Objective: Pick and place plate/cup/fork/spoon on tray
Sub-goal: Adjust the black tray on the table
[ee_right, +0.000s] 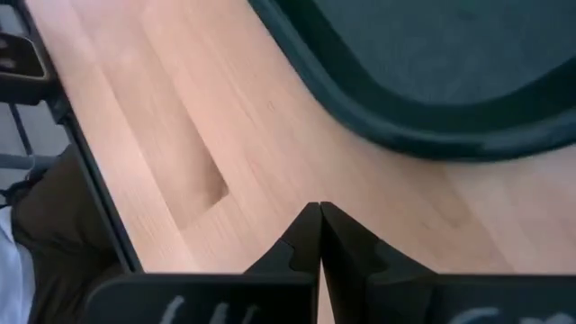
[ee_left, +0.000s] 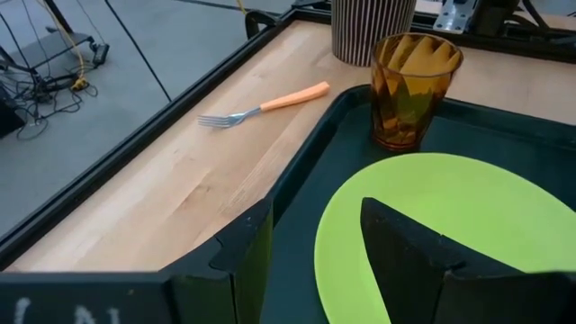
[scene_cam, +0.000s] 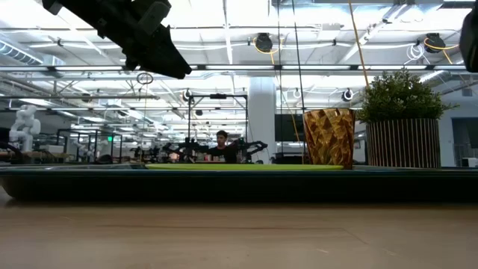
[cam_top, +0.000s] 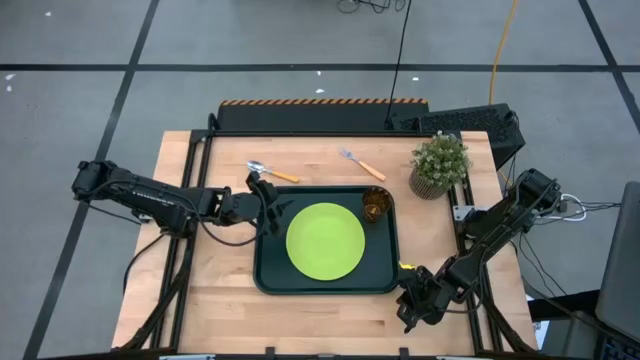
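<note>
The lime-green plate [cam_top: 325, 240] lies flat in the dark tray [cam_top: 268, 278]. The amber cup [cam_top: 375, 205] stands upright in the tray's far right corner. The spoon [cam_top: 272, 172] and the fork [cam_top: 360, 164] lie on the table beyond the tray. My left gripper [cam_top: 272, 212] is open and empty above the tray's left rim; in the left wrist view [ee_left: 310, 243] its fingers frame the plate's edge [ee_left: 432, 216] without touching. My right gripper [cam_top: 408, 308] is shut and empty near the table's front right; its shut fingers show in the right wrist view [ee_right: 319, 225].
A potted green plant [cam_top: 438, 165] in a striped pot stands at the table's far right, near the cup. Bare wood lies left of the tray and along the near edge. A person shows in the room behind in the low view [scene_cam: 222, 146].
</note>
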Motion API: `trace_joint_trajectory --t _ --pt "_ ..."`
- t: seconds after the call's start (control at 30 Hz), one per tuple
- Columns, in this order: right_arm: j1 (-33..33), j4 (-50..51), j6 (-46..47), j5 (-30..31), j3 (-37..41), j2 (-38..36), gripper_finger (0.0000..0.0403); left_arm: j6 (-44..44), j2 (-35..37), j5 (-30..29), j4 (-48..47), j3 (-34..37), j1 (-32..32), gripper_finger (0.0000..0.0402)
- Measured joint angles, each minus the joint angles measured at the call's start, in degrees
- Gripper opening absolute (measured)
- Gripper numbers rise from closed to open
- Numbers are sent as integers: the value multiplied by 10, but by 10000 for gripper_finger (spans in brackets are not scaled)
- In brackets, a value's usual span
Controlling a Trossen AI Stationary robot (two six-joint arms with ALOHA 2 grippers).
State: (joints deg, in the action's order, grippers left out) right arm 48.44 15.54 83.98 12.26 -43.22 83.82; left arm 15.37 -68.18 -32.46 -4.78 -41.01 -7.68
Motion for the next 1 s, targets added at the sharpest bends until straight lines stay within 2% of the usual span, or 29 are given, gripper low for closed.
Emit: trace_joint_trajectory --t 0.17,0.3,0.4,0.6,0.9,1.0 --pt "-2 8 -47 79 0 -37 0 2 0 0 0 0 -3 175" --pt "-16 61 -84 142 -1 -54 0 4 0 0 0 0 -3 175" --pt "-37 84 -111 122 -1 -41 0 4 0 0 0 0 -5 175" --pt "-64 55 -150 77 -1 -6 0 4 0 0 -2 0 -13 175" --pt "-63 54 -128 25 -1 -3 0 4 0 0 -2 0 -14 175" --pt "-55 54 -118 25 -1 -3 0 4 0 0 -2 0 -14 175"
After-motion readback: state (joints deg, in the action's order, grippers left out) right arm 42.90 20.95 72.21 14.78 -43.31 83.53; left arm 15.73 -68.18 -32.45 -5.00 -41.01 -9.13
